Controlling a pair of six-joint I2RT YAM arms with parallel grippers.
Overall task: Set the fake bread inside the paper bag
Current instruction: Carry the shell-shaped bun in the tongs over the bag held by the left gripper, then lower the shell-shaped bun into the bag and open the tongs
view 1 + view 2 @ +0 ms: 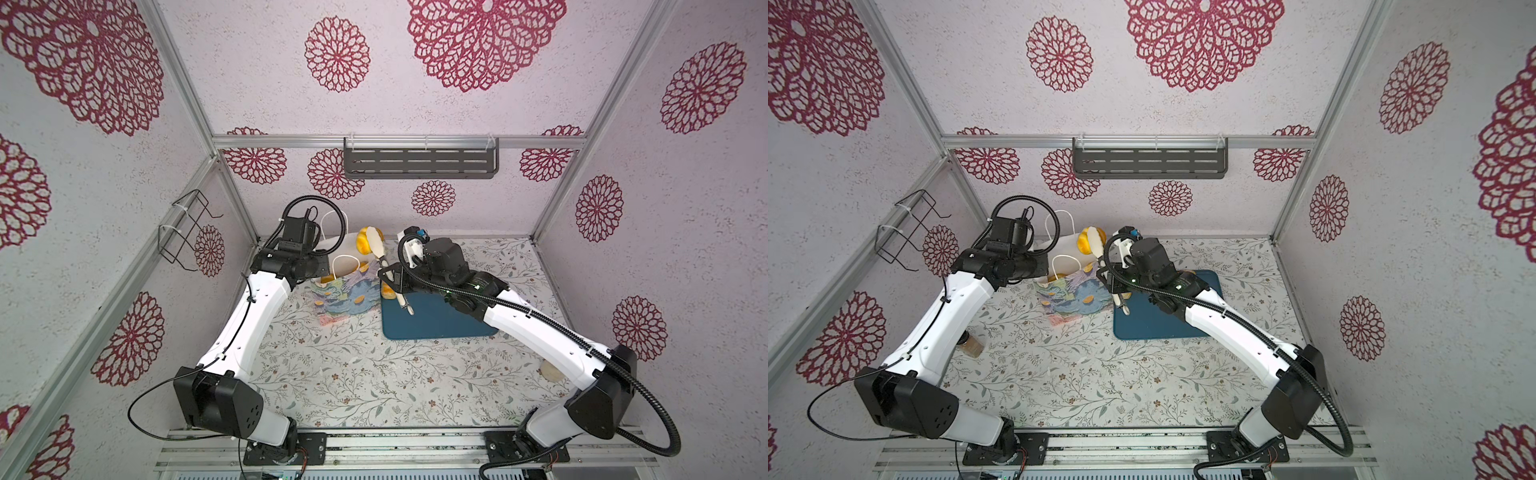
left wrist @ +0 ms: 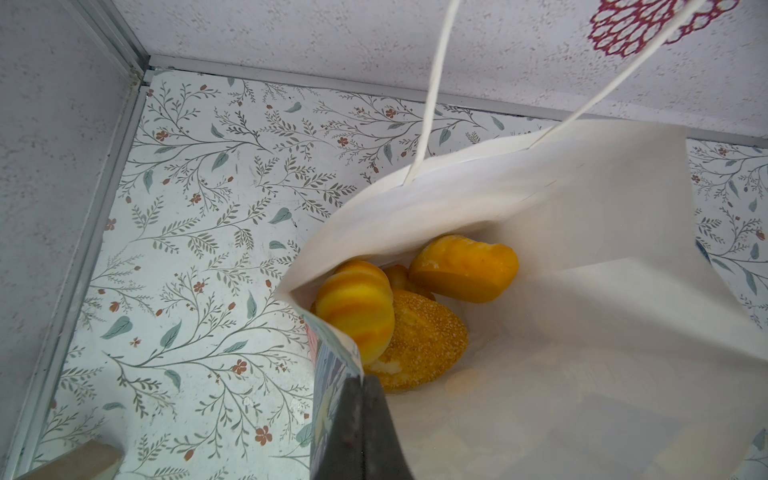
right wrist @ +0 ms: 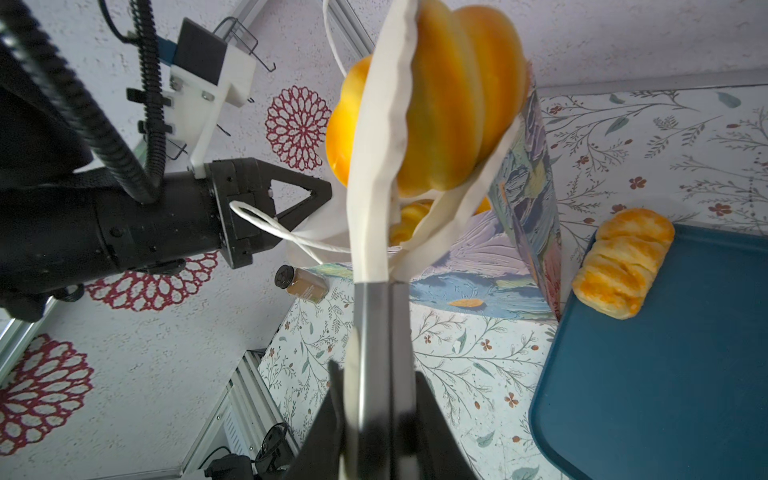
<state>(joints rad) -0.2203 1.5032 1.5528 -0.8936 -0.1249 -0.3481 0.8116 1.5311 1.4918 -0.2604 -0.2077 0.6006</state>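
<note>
— Where's the roll?
— In the tongs, over the bag mouth. My right gripper clenches the tongs; my left gripper pinches the bag's rim.
— Next?
— I'd lower it and ease the tongs open. One pastry is on the tray.

Work surface was a flat table, white covering w/ grey-green leaf-sprig print. At rear centre stood an upright pastel flower-printed paper bag. A flat teal rectangular tray lay just beside it. A small brown jar w/ black lid sat near the left edge. A cream rounded item lay front right, partly hidden, type unclear.
</note>
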